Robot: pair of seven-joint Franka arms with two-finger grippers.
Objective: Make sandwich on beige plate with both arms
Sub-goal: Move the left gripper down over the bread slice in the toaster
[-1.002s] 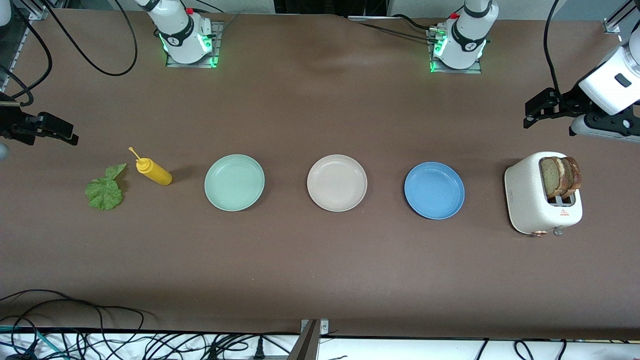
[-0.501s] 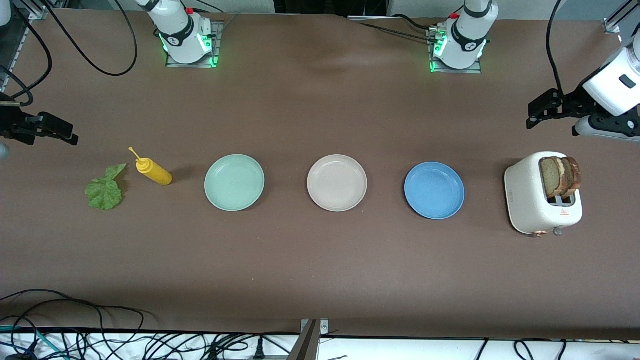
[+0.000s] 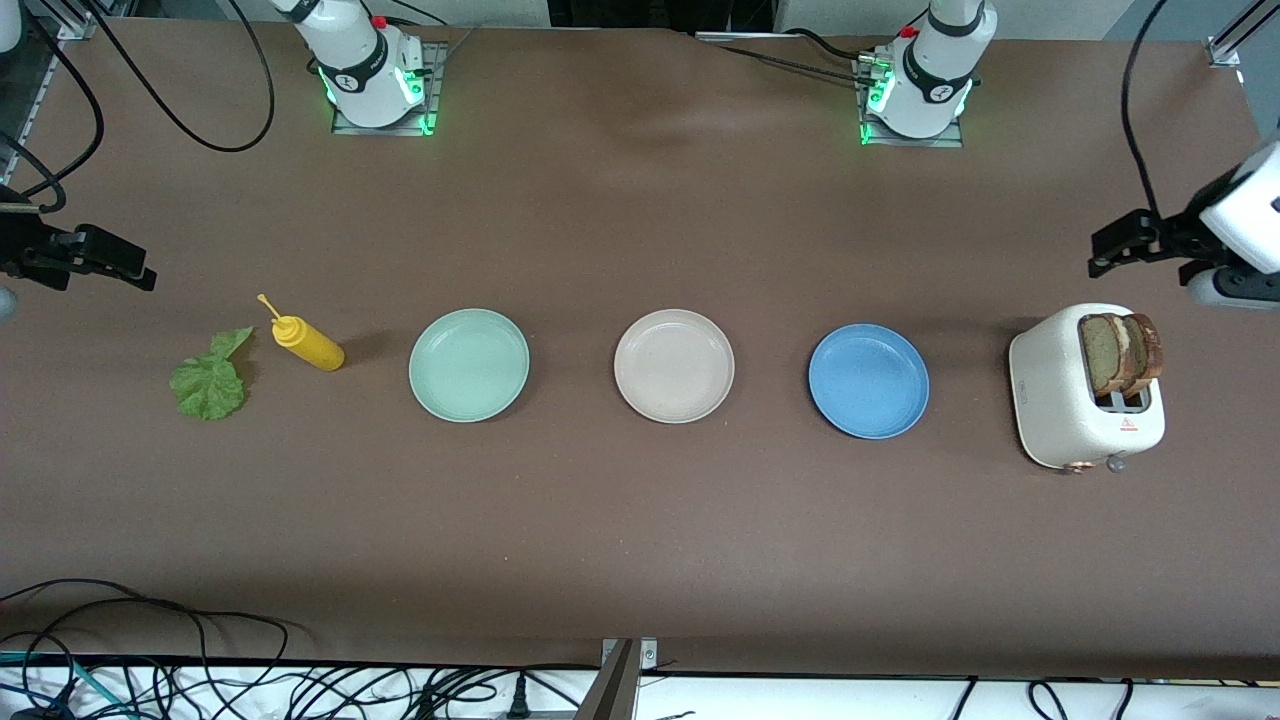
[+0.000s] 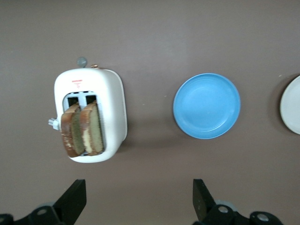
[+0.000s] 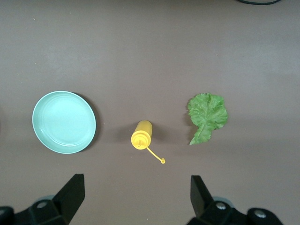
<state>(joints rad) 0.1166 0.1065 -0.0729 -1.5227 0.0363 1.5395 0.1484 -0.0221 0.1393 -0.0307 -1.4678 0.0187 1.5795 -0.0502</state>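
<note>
- Since the earlier frame, the left gripper (image 3: 1100,262) has drifted toward the right edge of the front view, at mid-height above the white toaster (image 3: 1085,395); its black fingers (image 4: 75,199) stand wide apart, holding nothing.
- Right gripper (image 3: 135,275) waits at the left edge of the front view, fingers (image 5: 72,192) spread and empty.
- Two brown-crusted bread slices (image 3: 1120,352) stand upright in the toaster's slots.
- Round pale beige plate (image 3: 674,366) sits at centre frame, bare, between the mint-green plate (image 3: 469,365) and the blue plate (image 3: 869,381).
- Ruffled green lettuce leaf (image 3: 210,380) lies at the left on the brown table (image 3: 640,520), beside the yellow squeeze bottle (image 3: 308,343) lying on its side.
</note>
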